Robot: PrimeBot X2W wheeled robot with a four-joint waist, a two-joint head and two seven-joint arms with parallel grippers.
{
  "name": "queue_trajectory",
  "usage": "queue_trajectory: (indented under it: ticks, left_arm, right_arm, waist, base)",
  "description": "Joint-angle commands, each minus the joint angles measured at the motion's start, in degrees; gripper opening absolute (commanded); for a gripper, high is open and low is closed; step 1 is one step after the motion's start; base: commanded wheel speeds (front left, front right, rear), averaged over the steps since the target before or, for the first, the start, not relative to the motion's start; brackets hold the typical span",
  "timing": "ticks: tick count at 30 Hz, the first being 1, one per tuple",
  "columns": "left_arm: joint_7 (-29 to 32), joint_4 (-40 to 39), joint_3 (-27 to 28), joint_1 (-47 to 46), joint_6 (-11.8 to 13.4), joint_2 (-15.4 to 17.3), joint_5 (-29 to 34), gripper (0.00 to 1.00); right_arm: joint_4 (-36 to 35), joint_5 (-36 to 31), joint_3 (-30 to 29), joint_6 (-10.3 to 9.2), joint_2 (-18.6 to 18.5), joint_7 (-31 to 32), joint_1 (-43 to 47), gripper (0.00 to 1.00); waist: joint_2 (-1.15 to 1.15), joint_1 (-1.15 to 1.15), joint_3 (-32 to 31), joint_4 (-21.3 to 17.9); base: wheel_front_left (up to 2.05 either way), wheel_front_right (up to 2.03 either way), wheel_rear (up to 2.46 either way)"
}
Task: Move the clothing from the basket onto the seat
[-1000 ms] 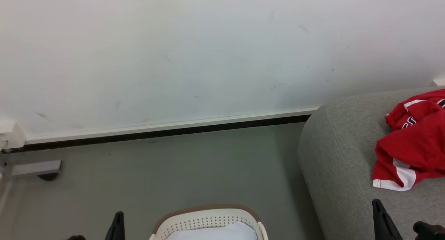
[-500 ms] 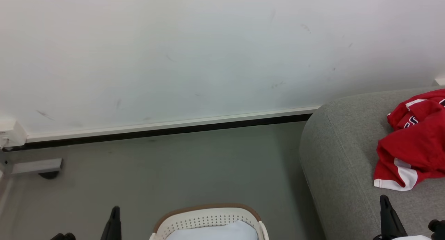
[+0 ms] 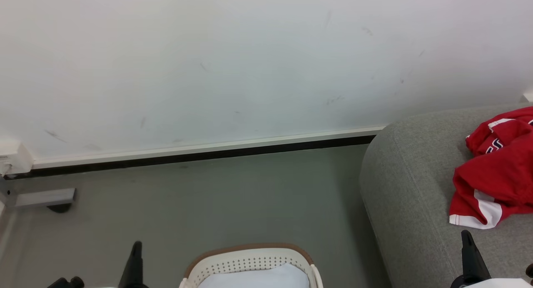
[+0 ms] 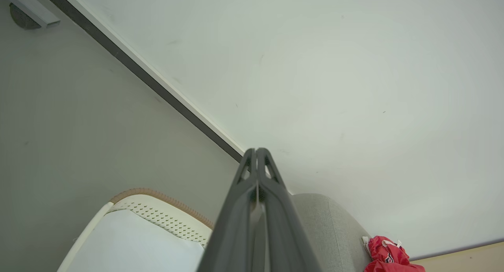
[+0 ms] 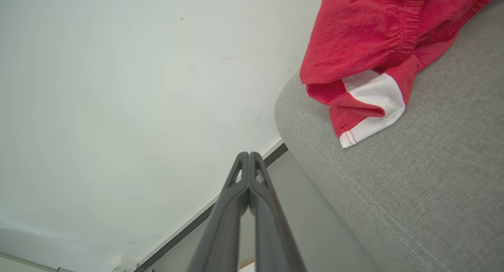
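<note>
Writing: the clothing (image 3: pixel 495 171) carries dark-and-white lettering at the right edge of the head frame. It is folded into the creases, and I cannot read a single letter. The left wrist view has the same marks at lower right, too small to read.

Clothing: a crumpled red heap lying on the seat (image 3: pixel 408 204), right side of the head frame. Its white-banded hem points toward the frame's bottom.

Basket (image 3: pixel 250 259): bottom centre of the head frame, standing on the floor (image 3: pixel 208 204). It has a brown rim and rows of holes. A pale sheet (image 3: pixel 258 278) lies inside; I cannot tell what it is.

Left gripper (image 3: pixel 135 259): lower left, beside the basket. Fingers are pressed together with nothing between them.

Right gripper (image 3: pixel 468 254): lower right, over the seat, just under the hem in the frame and clear of it. It is clenched and empty.

View differences:
- The right wrist view gives the hem close up, with a gathered elastic seam, a white panel, red stitch lines at the edge and the seat's weave.
- The left wrist view shows the sheet smooth, and a tan strip in the lower right corner.
- The head view adds a grey bracket (image 3: pixel 43 197) at the left, at the wall's foot.
</note>
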Motion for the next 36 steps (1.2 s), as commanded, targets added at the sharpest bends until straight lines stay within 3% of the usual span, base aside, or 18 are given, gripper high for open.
queue_trajectory:
  ticks: [1,36]
  left_arm:
    - [0.38,-0.91,0.36,-1.4,-0.22,0.41,-1.73,0.0]
    - [5.92,-1.44,1.99,-3.68,-1.01,0.56,-22.5,0.0]
  right_arm:
    - [-0.91,1.79,-0.3,-0.07,-0.6,0.35,-1.57,0.0]
    - [-3.09,24.03,-2.03,-0.11,-0.74,5.9,-2.52,0.0]
  waist:
    - [0.0,0.0,0.02,0.02]
    - [0.0,0.0,0.74,0.62]
  base:
    - [0.0,0.0,0.0]
    - [0.0,0.0,0.0]
